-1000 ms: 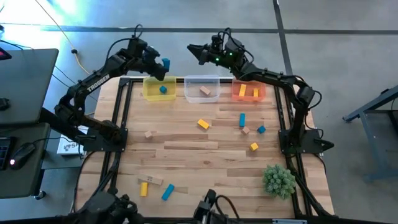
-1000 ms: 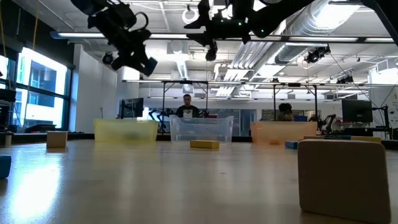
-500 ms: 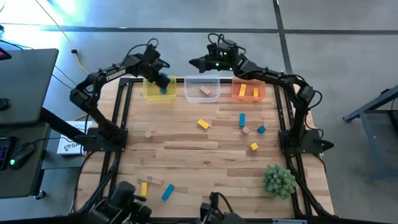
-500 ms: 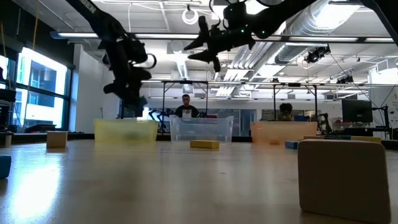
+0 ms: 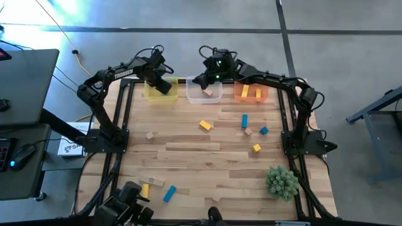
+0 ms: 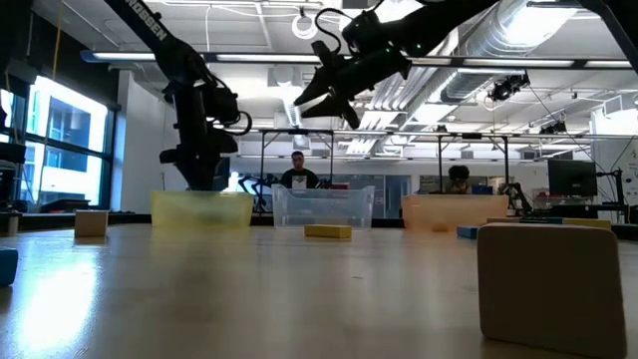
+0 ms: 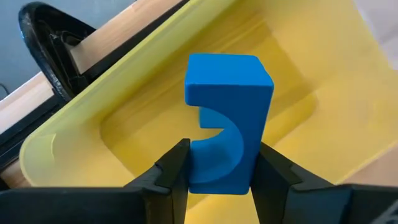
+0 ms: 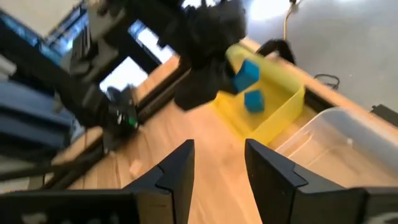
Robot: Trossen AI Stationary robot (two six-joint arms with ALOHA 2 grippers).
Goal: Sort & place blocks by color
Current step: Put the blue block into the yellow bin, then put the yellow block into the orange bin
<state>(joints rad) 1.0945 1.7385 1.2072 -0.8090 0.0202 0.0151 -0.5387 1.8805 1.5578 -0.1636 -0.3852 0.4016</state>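
The left tool (image 7: 214, 171) is holding a blue block (image 7: 227, 140) over the yellow bin (image 5: 152, 94); the right tool (image 8: 217, 168), fingers apart and empty, is hovering beside it. Roughly ten blocks are lying beyond that bin on the worktop (image 5: 207, 150), so sorting is under halfway.

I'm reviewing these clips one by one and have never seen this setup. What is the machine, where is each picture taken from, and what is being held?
Two dark robot arms work at a wooden table. One camera looks straight down, one sits at tabletop height, and one rides on each wrist. At the far edge stand a yellow bin, a clear bin and an orange bin; small blue, yellow and tan blocks lie scattered, with a green plant ball near a corner. The left gripper holds a blue block over the yellow bin. The right gripper, open and empty, hovers near the clear bin.
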